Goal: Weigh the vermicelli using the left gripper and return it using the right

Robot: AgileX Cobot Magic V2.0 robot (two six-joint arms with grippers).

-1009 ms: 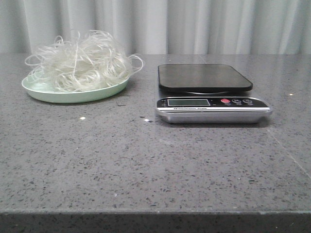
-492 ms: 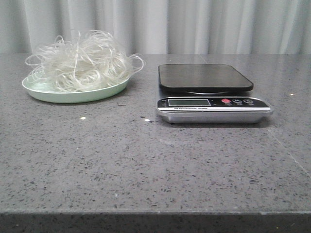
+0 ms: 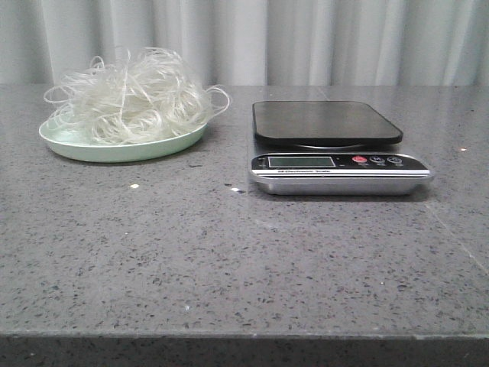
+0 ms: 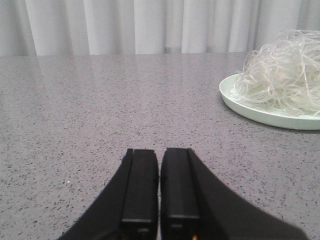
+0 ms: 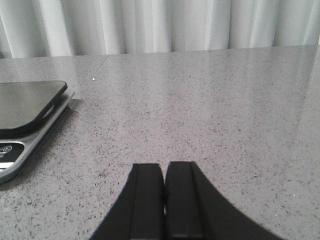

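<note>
The vermicelli [image 3: 134,95], a fluffy whitish tangle of thin strands, is heaped on a pale green plate [image 3: 84,149] at the back left of the grey stone table; the left wrist view shows the vermicelli [image 4: 282,75] and plate [image 4: 240,105] too. A digital scale [image 3: 328,122] with a black platform and silver front stands to the plate's right, platform bare. No gripper shows in the front view. My left gripper [image 4: 159,152] is shut and empty, low over the table, apart from the plate. My right gripper [image 5: 164,166] is shut and empty, off the scale [image 5: 25,107] side.
Pale curtains hang behind the table. The table's front edge [image 3: 244,334] runs across the bottom of the front view. Small white crumbs [image 3: 134,186] lie on the stone between plate and scale.
The whole front view has shifted a little to the right, plate and scale together. The vermicelli stays on the plate and the scale platform stays bare.
</note>
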